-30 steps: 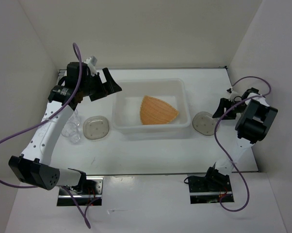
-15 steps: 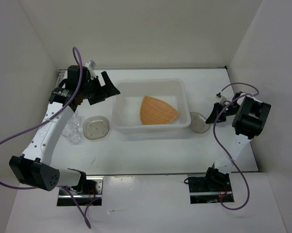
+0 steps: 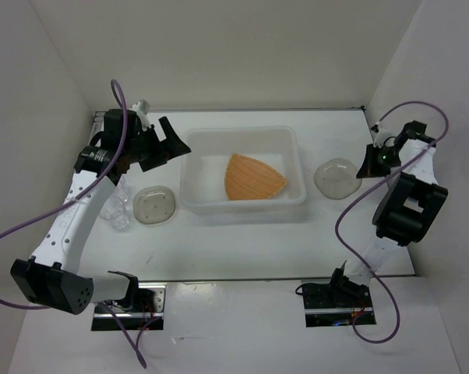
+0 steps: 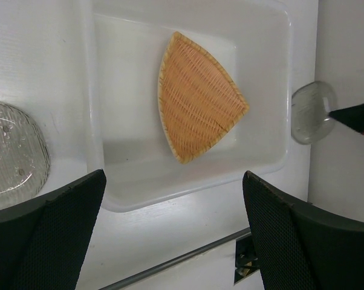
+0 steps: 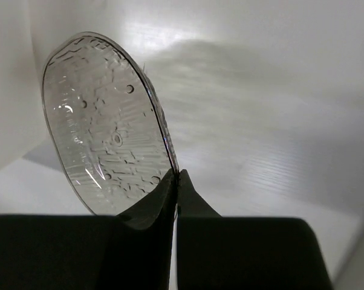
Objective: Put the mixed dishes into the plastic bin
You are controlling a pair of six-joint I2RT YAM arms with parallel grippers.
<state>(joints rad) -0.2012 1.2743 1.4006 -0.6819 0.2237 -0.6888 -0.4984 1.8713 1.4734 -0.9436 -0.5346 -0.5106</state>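
Note:
The tan-orange woven plate (image 3: 252, 178) (image 4: 197, 106) lies inside the translucent plastic bin (image 3: 242, 132) (image 4: 188, 192). My right gripper (image 3: 364, 165) (image 5: 176, 175) is shut on the rim of a small pale-grey round dish (image 3: 335, 177) (image 5: 103, 133) (image 4: 312, 112). It holds the dish tilted above the table, just right of the bin. A second grey dish (image 3: 155, 205) (image 4: 13, 148) rests on the table left of the bin. Clear cups (image 3: 118, 206) stand further left. My left gripper (image 3: 176, 142) (image 4: 173, 178) hangs open and empty above the bin's left end.
White walls enclose the table on the left, back and right. The right wall stands close behind the right arm. A metal strip (image 4: 170, 263) runs along the table's near edge, in front of both arm bases.
The right gripper closed on the grey dish's rim and raised it off the table, carrying it toward the back. The left gripper drifted slightly left and stayed open.

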